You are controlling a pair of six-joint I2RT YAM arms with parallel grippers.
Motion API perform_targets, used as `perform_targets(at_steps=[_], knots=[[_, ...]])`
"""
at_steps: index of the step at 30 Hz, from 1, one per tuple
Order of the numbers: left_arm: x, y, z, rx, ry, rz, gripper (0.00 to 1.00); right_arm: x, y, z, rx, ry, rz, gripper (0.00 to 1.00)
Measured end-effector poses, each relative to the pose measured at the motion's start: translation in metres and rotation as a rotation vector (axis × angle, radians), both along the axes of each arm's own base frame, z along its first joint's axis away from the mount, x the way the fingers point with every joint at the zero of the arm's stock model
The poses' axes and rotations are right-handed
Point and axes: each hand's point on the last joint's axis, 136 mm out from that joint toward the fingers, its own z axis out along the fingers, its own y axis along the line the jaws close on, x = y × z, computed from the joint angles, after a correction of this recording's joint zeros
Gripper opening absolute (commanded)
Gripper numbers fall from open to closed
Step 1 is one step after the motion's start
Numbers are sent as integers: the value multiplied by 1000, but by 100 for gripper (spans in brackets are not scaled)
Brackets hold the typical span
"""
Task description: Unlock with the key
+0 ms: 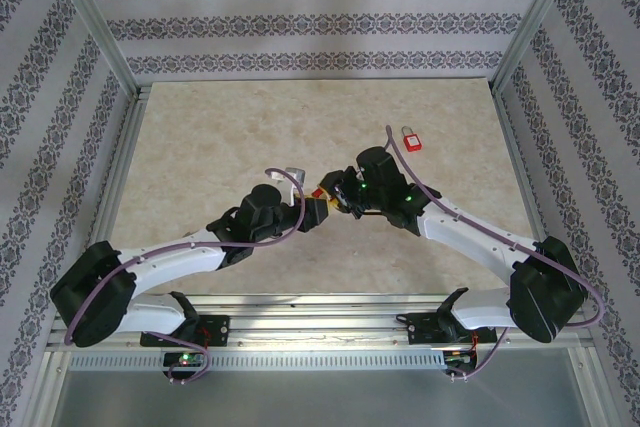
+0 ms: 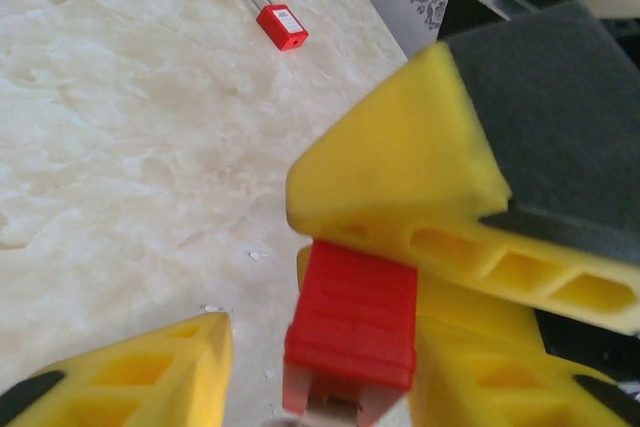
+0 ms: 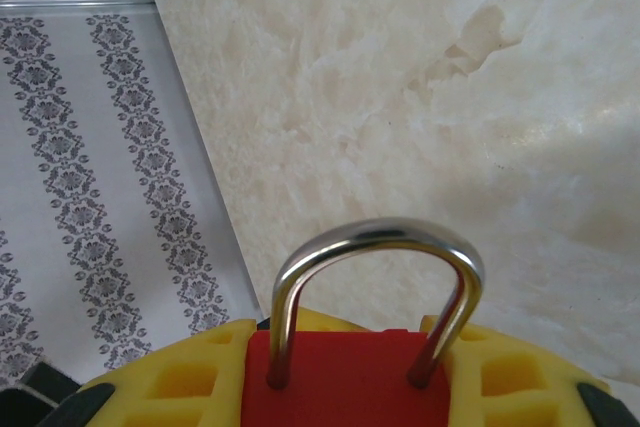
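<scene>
Padlock with red plastic body (image 3: 345, 377) is held over the middle of the table, pinched between the yellow lattice-ribbed plastic fingers (image 3: 190, 387) of the right gripper (image 1: 334, 193). The grasp is snug, with the body wedged flush between both fingers. Its polished steel U-shackle (image 3: 375, 247) stands upright, round-sectioned and glossy, both legs seated in the body.

In the left wrist view the same body is a squarish moulded block with a finely ridged face. A broad yellow wedge-shaped finger with a dark grey matte pad lies across its top. A pale bit shows at the block's lower end, too blurred to tell whether it is the key.

The left gripper (image 1: 316, 209) faces the lock from the opposite side, its tips just beside the right gripper's. Its jaws are partway apart, flanking the block. One yellow finger (image 2: 150, 377) sits clear of the red plastic, with bare table in the gap. Contact on the other side cannot be told, and nothing is clamped.

Small second red padlock with thin wire shackle and white label (image 2: 281, 26) lies flat toward the far right of the table, well apart from both grippers. The beige marble-look tabletop (image 1: 220, 147) is matte, with cloudy veining. Striped wallpaper with dark floral bands (image 3: 80, 147) lines the walls, and brushed aluminium frame posts (image 1: 90, 17) stand at the corners.
</scene>
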Motion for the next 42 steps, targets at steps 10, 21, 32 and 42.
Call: perform_targets(at_steps=[10, 21, 32, 42], knots=[[3, -1, 6, -5, -51, -15, 5, 2, 3, 1, 31, 1, -13, 0], [0, 11, 12, -14, -71, -7, 0, 1, -5, 6, 43, -27, 11, 57], [-8, 29, 8, 44, -42, -16, 0, 8, -44, 32, -52, -245, 56, 31], [-15, 29, -2, 73, -8, -53, 0, -3, -26, 6, -163, -297, 214, 25]])
